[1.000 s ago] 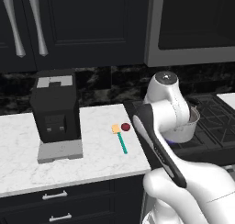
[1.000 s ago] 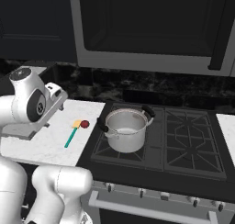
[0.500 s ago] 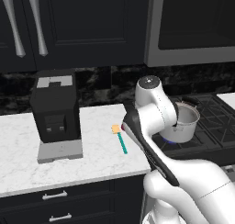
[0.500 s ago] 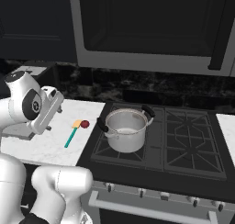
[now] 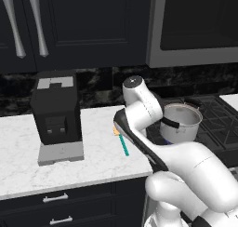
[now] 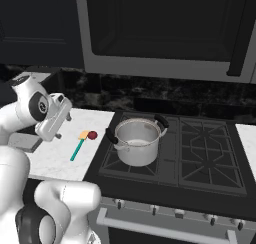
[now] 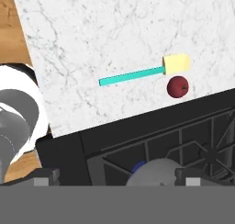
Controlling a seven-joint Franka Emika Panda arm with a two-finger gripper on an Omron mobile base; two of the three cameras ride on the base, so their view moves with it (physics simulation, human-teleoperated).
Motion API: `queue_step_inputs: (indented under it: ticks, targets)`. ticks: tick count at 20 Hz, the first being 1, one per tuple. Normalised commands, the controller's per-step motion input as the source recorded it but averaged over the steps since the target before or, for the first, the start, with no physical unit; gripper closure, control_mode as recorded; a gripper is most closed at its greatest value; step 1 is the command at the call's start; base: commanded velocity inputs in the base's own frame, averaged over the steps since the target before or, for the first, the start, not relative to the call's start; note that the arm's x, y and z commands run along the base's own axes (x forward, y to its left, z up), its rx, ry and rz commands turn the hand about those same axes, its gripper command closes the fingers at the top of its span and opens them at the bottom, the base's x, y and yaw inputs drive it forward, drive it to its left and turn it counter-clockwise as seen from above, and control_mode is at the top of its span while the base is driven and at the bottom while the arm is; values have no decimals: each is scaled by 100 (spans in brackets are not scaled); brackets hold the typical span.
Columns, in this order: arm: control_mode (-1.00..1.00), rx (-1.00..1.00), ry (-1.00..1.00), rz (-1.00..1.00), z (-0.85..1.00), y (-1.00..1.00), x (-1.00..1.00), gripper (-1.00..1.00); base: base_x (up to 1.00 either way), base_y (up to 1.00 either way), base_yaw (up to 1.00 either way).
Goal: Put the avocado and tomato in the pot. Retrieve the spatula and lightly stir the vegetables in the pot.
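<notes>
Claw (image 6: 61,127) wide, empty, above counter (image 7: 114,35). Tomato (image 7: 177,87) touches spatula (image 7: 137,74) head; descend straight over tomato, avoid nudging spatula, then pot (image 6: 136,140).

The white marble counter (image 6: 52,160) holds the spatula (image 7: 143,71), with the tomato (image 7: 177,87) just beside its yellow head, and a black coffee machine (image 5: 56,114) stands farther along. Next to the counter is the black stove (image 6: 200,158), and the pot (image 6: 136,140) sits on it.
</notes>
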Motion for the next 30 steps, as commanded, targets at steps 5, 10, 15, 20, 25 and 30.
queue_step_inputs:
  ticks: [5, 10, 15, 20, 25, 30]
  targets:
    - [-100, -3, 10, 0, -27, 0, 28, -100, 0, 0, 0]
    - [-100, 0, 9, 2, -27, -7, 25, -100, 0, 0, 0]
    - [-100, 0, 4, 2, -43, -1, 22, -100, 0, 0, 0]
    - [-100, 0, 0, 2, -31, 0, 23, -100, 0, 0, 0]
    - [-100, 0, 0, 2, -17, 0, 42, -100, 0, 0, 0]
    - [-100, 0, 0, 0, -16, 0, 40, -100, 0, 0, 0]
